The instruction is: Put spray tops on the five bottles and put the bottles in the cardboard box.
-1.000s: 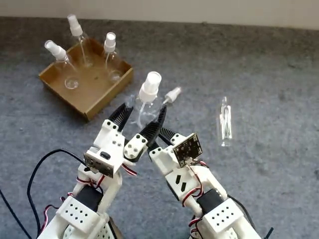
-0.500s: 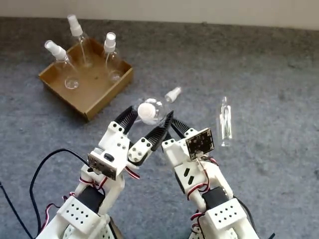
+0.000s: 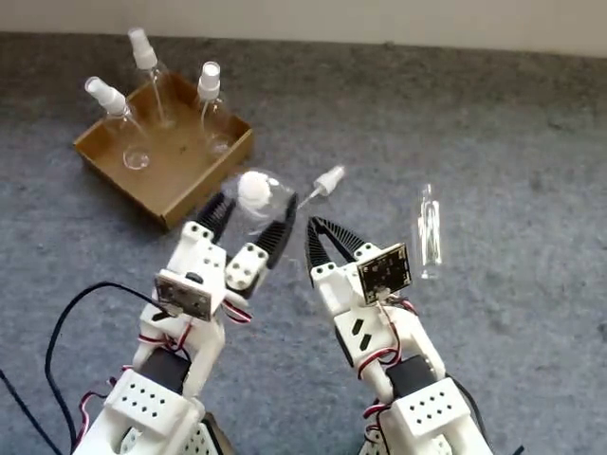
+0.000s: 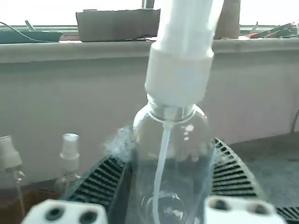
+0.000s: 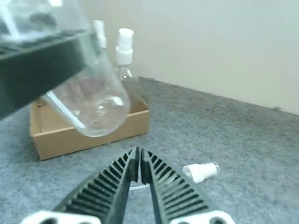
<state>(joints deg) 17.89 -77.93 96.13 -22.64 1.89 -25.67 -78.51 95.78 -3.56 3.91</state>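
My left gripper (image 3: 252, 210) is shut on a clear bottle (image 3: 258, 197) with a white spray top (image 4: 180, 51) on it, held tilted above the carpet just right of the cardboard box (image 3: 114, 161). In the left wrist view the bottle (image 4: 170, 154) stands between the black fingers (image 4: 100, 179). My right gripper (image 3: 315, 226) is shut on nothing, close beside the held bottle (image 5: 93, 98). A loose spray top (image 3: 329, 179) lies on the carpet just beyond it. A bare bottle (image 3: 429, 232) lies on its side to the right.
Three capped bottles (image 3: 209, 104) stand in the box (image 5: 88, 128), which leaves free floor at its near side. Grey carpet (image 3: 512, 171) covers the table, with a pale wall along the far edge. The loose spray top (image 5: 201, 171) lies ahead of my right gripper (image 5: 139, 151).
The left gripper has tilted the capped bottle and carried it left towards the box. The right gripper has drawn away from the bottle.
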